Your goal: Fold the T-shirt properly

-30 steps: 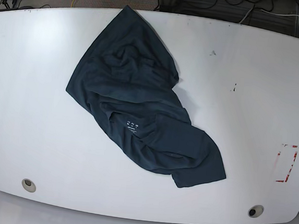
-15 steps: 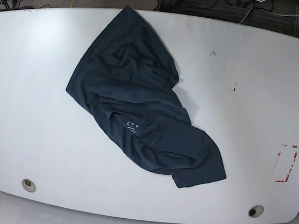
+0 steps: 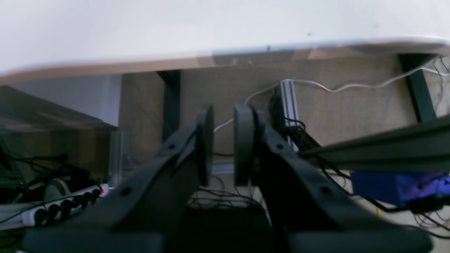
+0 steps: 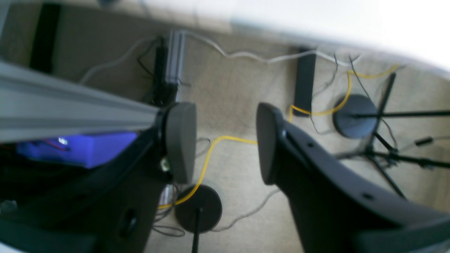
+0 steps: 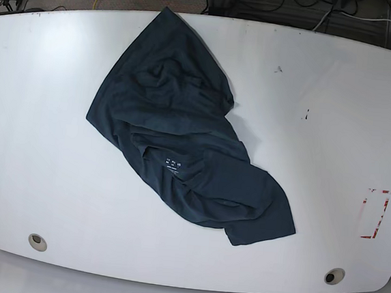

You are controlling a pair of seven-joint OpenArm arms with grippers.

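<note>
The T-shirt (image 5: pixel 183 132) is a dark navy heap lying crumpled on the white table (image 5: pixel 320 130), stretching from the far edge toward the front centre. Small white label text (image 5: pixel 172 164) shows near its middle. One gripper's fingertips just show at the top left edge of the base view. In the left wrist view my left gripper (image 3: pixel 223 147) hangs beside and below the table's edge (image 3: pixel 211 59), its pads a narrow gap apart with nothing between them. My right gripper (image 4: pixel 225 140) is open wide over the carpeted floor, holding nothing.
A red-marked patch (image 5: pixel 374 213) sits near the table's right edge. Two round cable holes (image 5: pixel 36 241) (image 5: pixel 334 276) lie along the front edge. Under the table are cables, a power strip (image 3: pixel 63 203), a blue box (image 4: pixel 77 151) and stand bases (image 4: pixel 355 116).
</note>
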